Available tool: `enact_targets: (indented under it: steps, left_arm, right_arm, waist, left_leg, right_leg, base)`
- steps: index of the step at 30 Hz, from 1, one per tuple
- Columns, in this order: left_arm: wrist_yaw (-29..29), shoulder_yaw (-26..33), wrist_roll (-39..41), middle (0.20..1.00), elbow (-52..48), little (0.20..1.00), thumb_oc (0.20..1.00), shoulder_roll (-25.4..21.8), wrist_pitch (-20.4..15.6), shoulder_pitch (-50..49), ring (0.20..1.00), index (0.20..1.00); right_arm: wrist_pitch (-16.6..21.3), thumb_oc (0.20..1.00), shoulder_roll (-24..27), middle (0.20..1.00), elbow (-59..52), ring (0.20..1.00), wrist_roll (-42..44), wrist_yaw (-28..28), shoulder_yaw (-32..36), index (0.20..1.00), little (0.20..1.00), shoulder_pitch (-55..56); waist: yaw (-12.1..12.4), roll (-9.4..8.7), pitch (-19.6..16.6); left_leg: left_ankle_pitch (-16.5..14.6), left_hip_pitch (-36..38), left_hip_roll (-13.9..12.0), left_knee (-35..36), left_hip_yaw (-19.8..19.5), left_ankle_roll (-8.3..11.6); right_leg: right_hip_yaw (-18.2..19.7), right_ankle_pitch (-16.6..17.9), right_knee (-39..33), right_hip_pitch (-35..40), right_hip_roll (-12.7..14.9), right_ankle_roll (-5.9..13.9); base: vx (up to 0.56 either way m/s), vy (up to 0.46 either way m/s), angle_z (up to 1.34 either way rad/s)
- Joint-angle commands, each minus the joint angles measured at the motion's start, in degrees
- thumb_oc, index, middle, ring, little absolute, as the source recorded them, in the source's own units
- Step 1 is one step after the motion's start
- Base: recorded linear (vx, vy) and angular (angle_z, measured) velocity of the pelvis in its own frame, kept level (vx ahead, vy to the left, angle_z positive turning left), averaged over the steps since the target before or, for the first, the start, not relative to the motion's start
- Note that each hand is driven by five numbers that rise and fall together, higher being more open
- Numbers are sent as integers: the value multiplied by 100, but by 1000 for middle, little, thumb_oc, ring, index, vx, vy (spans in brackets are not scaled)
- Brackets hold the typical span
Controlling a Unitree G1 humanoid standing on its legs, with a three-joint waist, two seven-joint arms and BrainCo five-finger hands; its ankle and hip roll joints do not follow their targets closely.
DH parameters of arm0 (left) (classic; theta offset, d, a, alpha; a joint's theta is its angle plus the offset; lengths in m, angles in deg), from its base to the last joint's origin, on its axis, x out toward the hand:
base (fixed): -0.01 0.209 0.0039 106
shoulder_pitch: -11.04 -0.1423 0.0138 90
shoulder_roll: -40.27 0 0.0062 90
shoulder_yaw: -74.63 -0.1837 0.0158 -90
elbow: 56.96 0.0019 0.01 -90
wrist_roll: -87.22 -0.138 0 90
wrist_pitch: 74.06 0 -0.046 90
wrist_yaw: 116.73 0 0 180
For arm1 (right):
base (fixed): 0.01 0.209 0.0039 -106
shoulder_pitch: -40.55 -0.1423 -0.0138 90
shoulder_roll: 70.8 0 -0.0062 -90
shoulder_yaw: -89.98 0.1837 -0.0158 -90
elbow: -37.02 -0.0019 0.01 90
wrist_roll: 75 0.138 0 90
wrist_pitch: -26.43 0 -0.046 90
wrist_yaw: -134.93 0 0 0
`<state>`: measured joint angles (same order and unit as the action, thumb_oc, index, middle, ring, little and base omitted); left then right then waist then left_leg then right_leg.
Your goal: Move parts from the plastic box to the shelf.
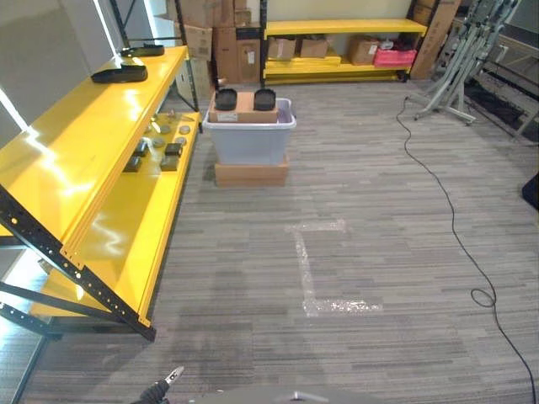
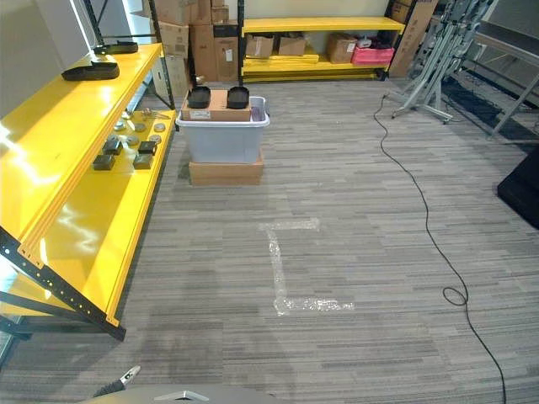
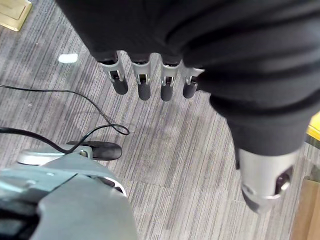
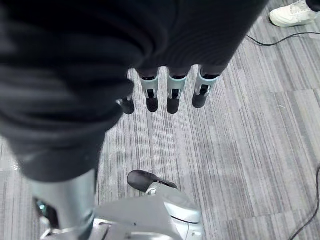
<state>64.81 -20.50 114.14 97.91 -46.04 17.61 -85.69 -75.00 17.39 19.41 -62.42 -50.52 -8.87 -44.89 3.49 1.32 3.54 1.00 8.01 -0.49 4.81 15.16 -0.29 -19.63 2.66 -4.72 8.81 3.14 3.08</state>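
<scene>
Near, the left hand (image 3: 150, 80) and right hand (image 4: 170, 95) hang over the floor with fingers straight, empty. Far ahead, well apart from both, the plastic box (image 1: 249, 135) carries dark parts (image 1: 226, 98), apparently trays. The yellow shelf (image 1: 101, 143) stands left.

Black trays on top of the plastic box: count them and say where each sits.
2. One black tray sits at the left of the cardboard lid on the plastic box, the other black tray at its right. More parts may lie hidden inside.
</scene>
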Motion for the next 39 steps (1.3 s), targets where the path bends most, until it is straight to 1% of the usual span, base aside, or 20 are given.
enact_targets:
  steps: [1,2,4,6,7,8,9,10,11,13,16,19,21,23,25,27,29,31,36,39]
  left_arm:
    - [-99,-48,138,1000,293,1000,1000,68,-211,459,1000,1000]
    - [-73,-30,235,1000,253,1000,1000,53,-204,497,1000,1000]
    - [-34,-13,471,1000,108,1000,1000,45,-279,565,1000,1000]
    - [-41,-9,664,1000,-284,1000,1000,-8,-242,638,1000,1000]
    - [-95,-13,641,1000,-466,1000,1000,-38,-290,676,1000,1000]
    - [-159,-16,525,1000,-560,1000,1000,-56,-506,696,1000,1000]
    - [-300,-60,585,1000,-940,1000,1000,-124,-622,724,1000,1000]
    - [-389,-107,833,1000,-1819,1000,1000,-227,-396,726,1000,1000]
    - [-420,-127,860,1000,-2308,1000,1000,-295,-343,698,1000,1000]
    - [-408,-139,876,1000,-2622,1000,1000,-351,-346,662,1000,1000]
    - [-554,-127,768,1000,-4024,1000,1000,-611,-200,659,1000,1000]
    - [-641,-94,782,1000,-4822,1000,1000,-719,-125,695,1000,1000]
    - [-714,-57,749,1000,-5353,1000,1000,-794,-119,745,1000,1000]
    - [-755,-23,793,1000,-5640,1000,1000,-842,-105,781,1000,1000]
    - [-856,77,734,1000,-6262,1000,1000,-953,-238,835,1000,1000]
    - [-837,190,622,1000,-6595,1000,1000,-1037,-248,832,1000,1000]
    - [-685,356,362,1000,-7184,1000,1000,-1168,-168,767,1000,1000]
    - [-663,417,396,1000,-7355,1000,1000,-1211,-44,732,1000,1000]
    - [-964,521,545,1000,-7636,1000,1000,-1256,262,623,1000,1000]
    - [-1292,546,672,1000,-7768,1000,1000,-1241,331,488,1000,1000]
  right_arm:
    - [-85,1000,20,1000,201,1000,384,-104,-8,1000,1000,-337]
    - [-90,1000,15,1000,214,1000,575,-77,17,1000,1000,-343]
    - [216,1000,55,1000,146,1000,700,-103,68,1000,1000,-441]
    - [318,1000,141,1000,-172,1000,957,-55,77,1000,1000,-545]
    - [382,1000,172,1000,-350,1000,1163,0,59,1000,1000,-594]
    - [485,1000,189,1000,-451,1000,1288,26,44,1000,1000,-621]
    - [460,1000,238,1000,-898,1000,1411,-60,-11,1000,1000,-648]
    - [190,1000,346,1000,-2000,1000,1599,-334,-129,1000,1000,-650]
    - [51,1000,399,1000,-2616,1000,1683,-538,-188,1000,1000,-617]
    - [91,1000,440,1000,-2977,1000,1707,-623,-224,1000,1000,-569]
    - [-38,1000,631,1000,-4654,1000,1506,-751,-168,1000,1000,-492]
    - [-7,1000,664,1000,-5485,1000,1649,-717,-47,1000,1000,-503]
    - [306,1000,714,1000,-5984,1000,1655,-649,82,1000,1000,-541]
    - [366,1000,743,1000,-6319,1000,1708,-704,148,1000,1000,-583]
    - [792,1000,867,1000,-7040,1000,1303,-539,308,1000,1000,-704]
    - [786,1000,967,1000,-7437,1000,1276,-492,424,1000,1000,-722]
    - [962,1000,1040,1000,-7923,1000,1437,-430,581,1000,1000,-727]
    - [990,1000,1079,1000,-8144,1000,1315,-453,656,1000,1000,-722]
    - [536,1000,1152,1000,-8507,1000,1140,-694,713,1000,1000,-593]
    - [586,1000,1096,1000,-8597,1000,1159,-965,693,1000,1000,-457]
  waist:
    - [112,-128,73]
    - [110,-131,68]
    - [130,-139,67]
    - [154,-155,68]
    - [165,-163,68]
    - [171,-167,69]
    - [171,-174,78]
    - [158,-181,96]
    - [145,-185,106]
    - [135,-187,114]
    - [71,-195,166]
    - [17,-186,176]
    - [-13,-169,185]
    - [-21,-160,187]
    - [-19,-145,195]
    - [-8,-136,196]
    - [29,-122,192]
    - [47,-115,184]
    - [43,-91,155]
    - [58,-90,160]
  left_leg:
    - [-445,99,40,-20,195,108]
    - [-442,115,34,-18,205,112]
    - [-439,157,30,-17,193,112]
    - [-432,180,18,-22,182,107]
    - [-428,183,13,-24,178,103]
    - [-424,186,11,-25,175,99]
    - [-419,190,4,-26,172,96]
    - [-408,184,-6,-37,171,91]
    - [-401,175,-12,-45,171,92]
    - [-400,168,-17,-58,172,92]
    - [-385,152,-30,-102,176,77]
    - [-373,149,-34,-102,199,71]
    - [-370,156,-36,-90,220,62]
    - [-371,162,-33,-82,233,56]
    - [-310,88,-25,-105,326,12]
    - [-314,81,-24,-108,346,8]
    - [-328,58,-16,-124,356,11]
    - [-339,36,-3,-137,357,17]
    - [-437,68,42,-114,298,24]
    - [-456,43,94,-114,277,2]
  right_leg:
    - [-149,-171,-27,13,333,571]
    - [-150,-164,-28,27,332,571]
    - [-158,-149,-28,64,337,583]
    - [-163,-135,-28,90,338,582]
    - [-163,-130,-28,97,338,579]
    - [-162,-128,-28,102,338,576]
    - [-154,-117,-27,103,336,574]
    - [-142,-102,-21,92,338,566]
    - [-138,-92,-16,80,339,563]
    - [-133,-87,-14,76,341,559]
    - [-110,-83,3,67,333,537]
    - [-98,-96,12,47,326,532]
    - [-103,-113,32,30,324,534]
    - [-110,-125,40,27,327,535]
    - [-172,-86,65,-48,342,495]
    - [-192,-94,63,-43,343,502]
    - [-222,-105,73,-51,342,517]
    - [-243,-115,84,-61,345,533]
    - [-199,-216,123,-39,356,606]
    - [-198,-249,170,-55,378,625]
  base:
    - [0,0,0]
    - [30,-4,0]
    - [40,-10,1]
    - [28,-17,3]
    - [0,0,0]
    - [0,0,0]
    - [0,0,0]
    - [0,0,0]
    - [0,0,0]
    - [0,0,0]
    - [0,0,0]
    - [0,0,0]
    - [-1,9,-2]
    - [2,19,-6]
    - [-51,25,-7]
    - [-19,22,-5]
    - [17,36,0]
    - [17,42,0]
    - [40,57,-1]
    - [39,73,-3]
